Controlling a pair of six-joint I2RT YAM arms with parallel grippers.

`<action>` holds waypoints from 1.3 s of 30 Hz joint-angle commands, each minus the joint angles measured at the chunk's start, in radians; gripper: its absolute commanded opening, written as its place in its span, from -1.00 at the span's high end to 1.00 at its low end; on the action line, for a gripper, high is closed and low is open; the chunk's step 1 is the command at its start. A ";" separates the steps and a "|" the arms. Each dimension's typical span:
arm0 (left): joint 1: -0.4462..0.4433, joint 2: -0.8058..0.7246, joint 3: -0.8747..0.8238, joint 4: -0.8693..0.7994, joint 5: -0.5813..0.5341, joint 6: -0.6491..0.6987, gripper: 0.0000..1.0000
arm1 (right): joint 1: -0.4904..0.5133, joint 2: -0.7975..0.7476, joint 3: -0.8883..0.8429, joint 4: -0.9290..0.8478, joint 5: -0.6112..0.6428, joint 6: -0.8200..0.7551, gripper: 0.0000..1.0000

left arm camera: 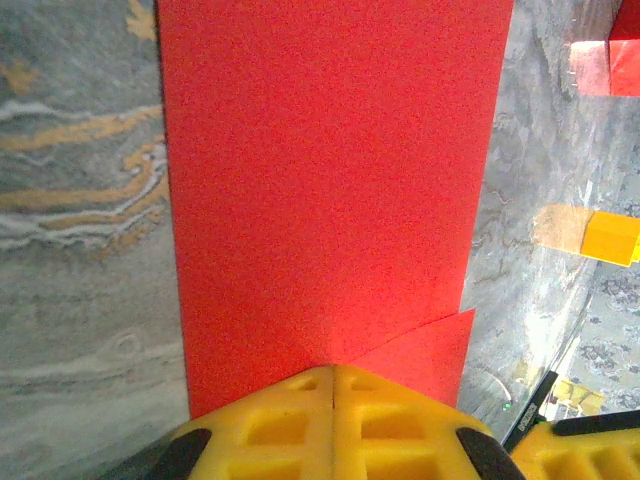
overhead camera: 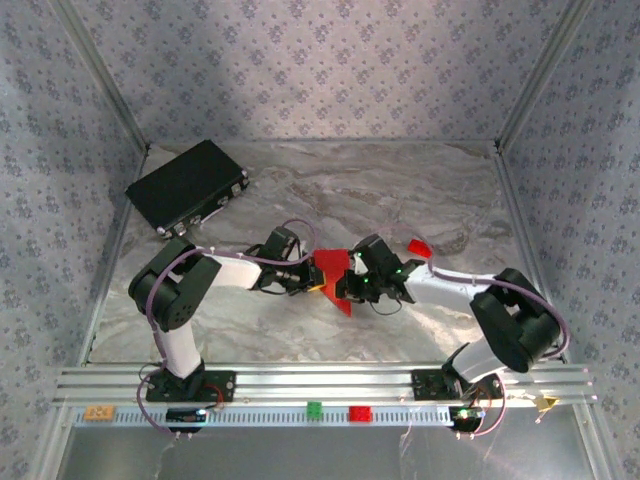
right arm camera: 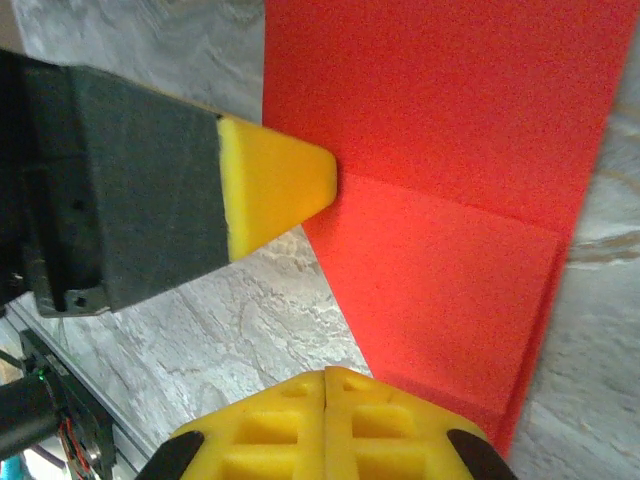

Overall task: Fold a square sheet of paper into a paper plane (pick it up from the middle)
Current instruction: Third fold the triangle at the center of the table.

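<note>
Setting: A marbled grey desk with patterned fabric walls around it, seen from above. Two arms reach inward from its near edge.

Sheet of paper: The bright red sheet of paper lies flat on the middle of the desk, between the two arms. It is partly folded. In both wrist views a flap lies doubled over the main layer, and its edge shows as a faint slanted line.

Left gripper: The left gripper comes in from the left side of the paper. Its yellow fingers are pressed together with no gap, and their tips meet the near edge of the red paper. In the right wrist view its yellow tip touches the paper's left edge. It cannot be told whether the paper is pinched between the fingers or only pressed down.

Right gripper: The right gripper comes in from the right side. Its yellow fingers are also fully closed and sit at the folded flap. No clear pinch on the paper can be made out.

Black box: A flat black box rests at the far left corner of the desk, well apart from the paper.

Small red block: A small red block sits on the desk beyond the right arm, near the paper but apart from it.

Rail: A green block and a red rail block sit on the metal rail between the arm bases.
</note>
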 commanded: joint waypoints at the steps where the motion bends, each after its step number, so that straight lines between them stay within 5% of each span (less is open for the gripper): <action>1: 0.000 0.047 -0.010 -0.062 -0.066 0.008 1.00 | 0.015 0.052 0.035 0.007 -0.035 -0.022 0.88; 11: -0.002 0.067 -0.009 -0.053 -0.066 0.006 1.00 | 0.023 0.094 -0.028 -0.013 -0.046 -0.043 0.88; 22: -0.002 0.073 -0.027 -0.024 -0.081 -0.022 1.00 | -0.003 -0.086 -0.256 0.012 -0.058 -0.017 0.88; 30: -0.034 0.015 -0.082 0.055 -0.136 -0.123 1.00 | -0.056 -0.242 -0.211 -0.040 -0.025 -0.024 0.83; 35: -0.092 -0.064 -0.124 0.128 -0.214 -0.198 1.00 | -0.085 -0.208 -0.120 -0.104 0.071 -0.048 0.54; 39: -0.098 -0.161 -0.115 0.046 -0.257 -0.150 0.55 | -0.094 -0.156 -0.073 -0.080 0.082 -0.050 0.24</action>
